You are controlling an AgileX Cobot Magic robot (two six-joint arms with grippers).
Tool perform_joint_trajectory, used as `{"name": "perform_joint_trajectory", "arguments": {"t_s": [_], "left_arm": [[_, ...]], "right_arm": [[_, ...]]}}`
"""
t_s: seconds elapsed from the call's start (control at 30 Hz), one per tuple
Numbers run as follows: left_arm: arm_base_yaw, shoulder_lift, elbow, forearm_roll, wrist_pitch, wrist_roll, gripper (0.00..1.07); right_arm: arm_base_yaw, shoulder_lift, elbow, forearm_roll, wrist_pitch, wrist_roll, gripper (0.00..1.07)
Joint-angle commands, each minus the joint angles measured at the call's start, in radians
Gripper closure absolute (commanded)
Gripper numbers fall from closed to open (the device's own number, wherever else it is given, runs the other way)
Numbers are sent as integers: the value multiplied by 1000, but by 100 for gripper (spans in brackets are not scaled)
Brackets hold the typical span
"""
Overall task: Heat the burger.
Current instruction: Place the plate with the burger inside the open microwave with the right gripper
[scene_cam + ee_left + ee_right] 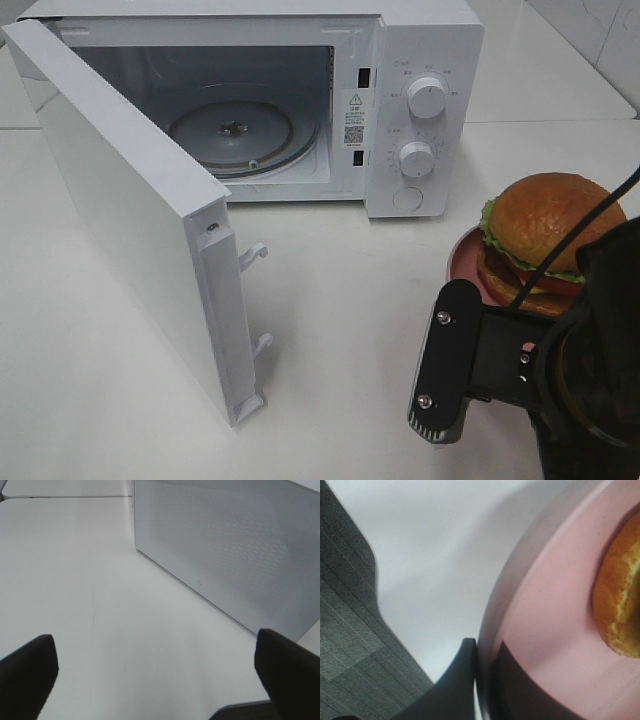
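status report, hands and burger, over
Left hand open, empty, by microwave door. Right hand shut on pink plate rim. Burger on plate, outside microwave. Door open, nothing seen blocking.

Setting: an indoor robot test bench laid out as a kitchen counter. Indicators: a white microwave (420, 100), door (130, 220) open, stands at the far edge of a plain white table (340, 330). White wall tiles (600, 40) lie beyond the far right corner. Grey carpet (345, 645) covers the floor.
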Motion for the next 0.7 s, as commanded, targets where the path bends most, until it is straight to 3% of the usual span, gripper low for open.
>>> {"name": "perform_joint_trajectory", "arguments": {"t_s": [0.03,0.7], "left_arm": [[-5,-13,2,-7,-16,-1,7],[-5,-13,2,-7,-16,-1,7]], "right_arm": [[5,-8,4,-87,24,-26,107],[5,-8,4,-169,-160,-299,107]]}}
